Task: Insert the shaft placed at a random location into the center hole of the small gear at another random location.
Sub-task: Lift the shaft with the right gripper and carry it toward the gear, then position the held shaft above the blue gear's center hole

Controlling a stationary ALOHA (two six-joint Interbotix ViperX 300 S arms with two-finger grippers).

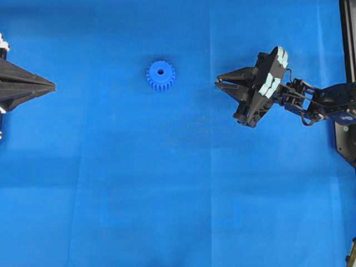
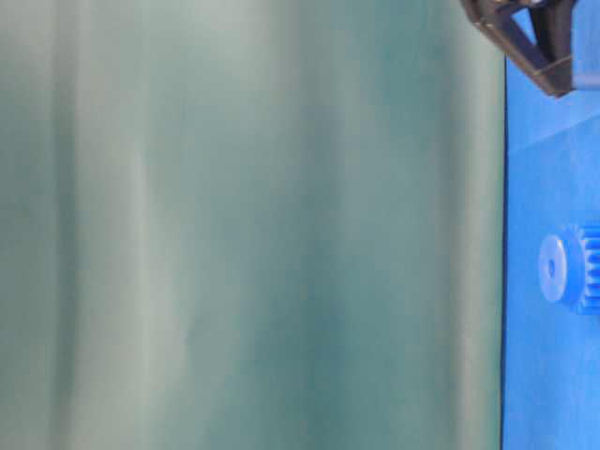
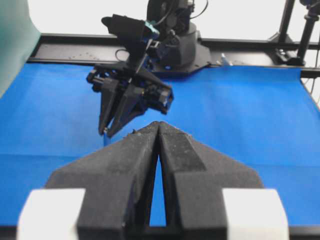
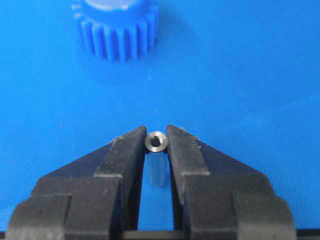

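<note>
Blue cloth (image 1: 167,194) covers the whole table, w/ a green backdrop (image 2: 253,225) filling most of the table-level view. Right arm (image 1: 328,103) reaches in from the right edge, left one barely pokes in from the left.

Right gripper (image 4: 157,145) is pinched tight on the shaft (image 4: 156,142) – jaws narrow, pin standing upright between the tips, its hollow top end facing the wrist cam, lower part visible in the gap below. Tips sit low, close to the cloth.

Left gripper (image 3: 159,125) – jaws together, tips touching, nothing in them, parked well apart from the action.

Gear (image 1: 161,75) lies flat on the cloth, hub up, between the two grippers but nearer the right one, ahead of its tips. Hole (image 1: 161,71) is dark, open, facing up.
</note>
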